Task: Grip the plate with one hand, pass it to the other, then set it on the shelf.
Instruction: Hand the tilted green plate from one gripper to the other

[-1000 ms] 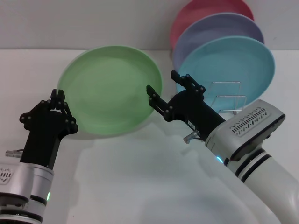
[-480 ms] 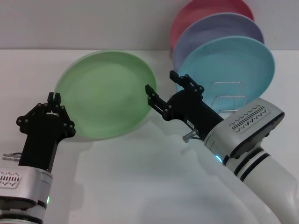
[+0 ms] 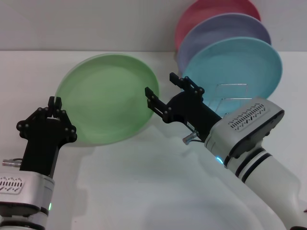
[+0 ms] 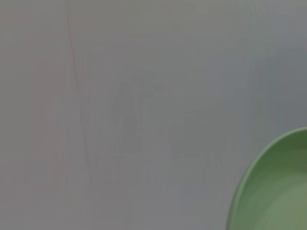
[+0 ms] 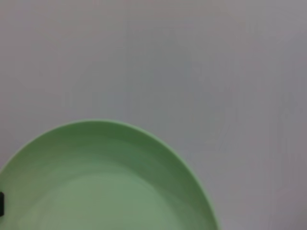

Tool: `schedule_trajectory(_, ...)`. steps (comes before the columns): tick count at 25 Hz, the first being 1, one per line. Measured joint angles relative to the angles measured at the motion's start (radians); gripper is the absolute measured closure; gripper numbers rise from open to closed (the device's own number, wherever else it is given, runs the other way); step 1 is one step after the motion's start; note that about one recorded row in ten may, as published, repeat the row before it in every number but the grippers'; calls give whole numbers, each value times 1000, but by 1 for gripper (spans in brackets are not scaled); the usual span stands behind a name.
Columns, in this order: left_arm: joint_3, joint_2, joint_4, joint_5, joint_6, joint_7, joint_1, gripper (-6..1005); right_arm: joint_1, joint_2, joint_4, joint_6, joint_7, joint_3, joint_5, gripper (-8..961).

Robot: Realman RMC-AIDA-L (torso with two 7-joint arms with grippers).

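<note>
Light-green plate (image 3: pixel 108 98) tilted upright above table's (image 3: pixel 144 191) left part, left gripper (image 3: pixel 53 102) clamped on its lower-left rim. Right gripper (image 3: pixel 163 91) wide open at plate's right edge. Wire shelf (image 3: pixel 235 98) near far-right edge.

The plate (image 3: pixel 108 98) fills the middle left of the head view, between the left gripper (image 3: pixel 54 101) and the right gripper (image 3: pixel 160 93). At upper right the shelf (image 3: pixel 233 98) (mostly hidden) is crowded by the turquoise plate (image 3: pixel 240 67). Bare table (image 3: pixel 144 191) lies open along the bottom.
</note>
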Motion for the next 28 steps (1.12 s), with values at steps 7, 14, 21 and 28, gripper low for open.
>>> schedule_trajectory(7,15,0,0,8,16,-2,-1,965,4,0,3,15,0,8,-35,294)
schedule_trajectory(14,16,0,0,9,26,-5,-5,965,-4,0,5,19,0,13,-38,321)
schedule_trajectory(21,34,0,-4,20,44,-3,-7,965,-6,0,-6,15,0,13,-38,348)
schedule_trajectory(28,38,0,-6,37,47,0,-8,965,-7,0,-10,10,-6,16,-38,453)
